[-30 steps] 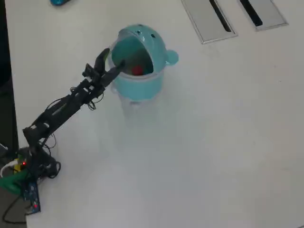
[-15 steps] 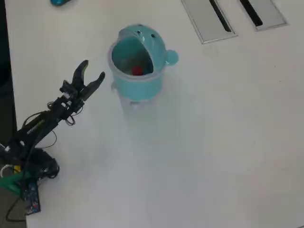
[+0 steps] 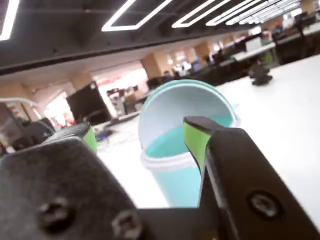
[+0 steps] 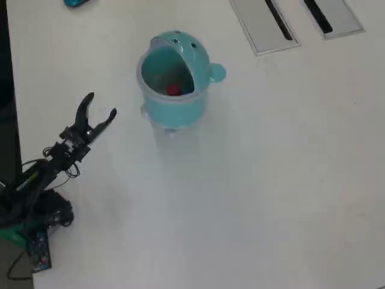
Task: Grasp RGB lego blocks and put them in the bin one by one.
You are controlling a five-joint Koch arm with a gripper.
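The light-blue round bin (image 4: 180, 102) stands on the white table with its domed lid (image 4: 186, 48) swung back. A red lego block (image 4: 174, 90) lies inside it; no other block shows in either view. My gripper (image 4: 99, 105) is open and empty, well to the left of the bin in the overhead view. In the wrist view the bin (image 3: 182, 165) sits ahead between my two green-padded fingers (image 3: 192, 137), and the red block is hidden there.
Two grey panels with black slots (image 4: 264, 27) lie at the table's far edge. A small teal-blue object (image 4: 73, 3) sits at the top left. The arm's base and cables (image 4: 33, 220) are at the left table edge.
The gripper has drawn back from the bin's mouth, moving left and down in the overhead view. It stays open and empty. The red block lies in the bin throughout.
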